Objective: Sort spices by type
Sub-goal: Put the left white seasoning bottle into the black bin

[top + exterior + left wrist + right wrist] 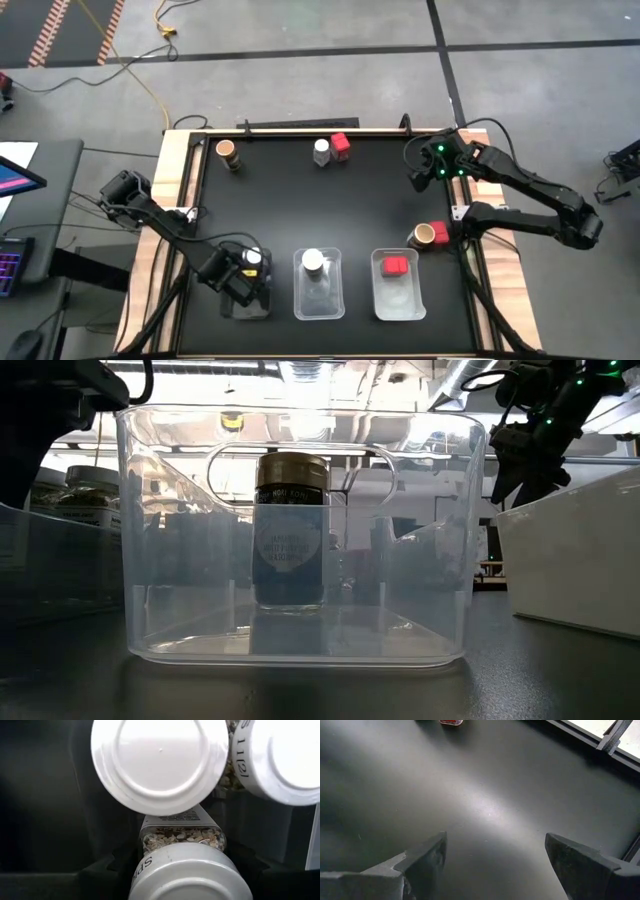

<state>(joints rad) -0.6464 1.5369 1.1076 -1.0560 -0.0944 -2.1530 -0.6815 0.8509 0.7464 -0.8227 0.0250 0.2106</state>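
Spices: eight jars countable from above, two tan-lidded [227,149], three red-capped [341,142], three white-capped.
Trays: three clear ones in a front row, left tray [262,303] under the arm.
Left gripper [246,283]: over the left tray, clamped on a white-capped jar [182,870].
Right gripper [492,852]: fingers apart above bare mat, jars elsewhere.

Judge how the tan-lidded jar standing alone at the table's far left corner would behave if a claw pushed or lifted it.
The tan-lidded jar stands upright and looks taller than it is wide, so a push near the lid would probably tip it. Being round, it would likely roll once down. It seems rigid rather than squashy. Its smooth sides may slip in a loose grip, so a hold below the lid seems safer.
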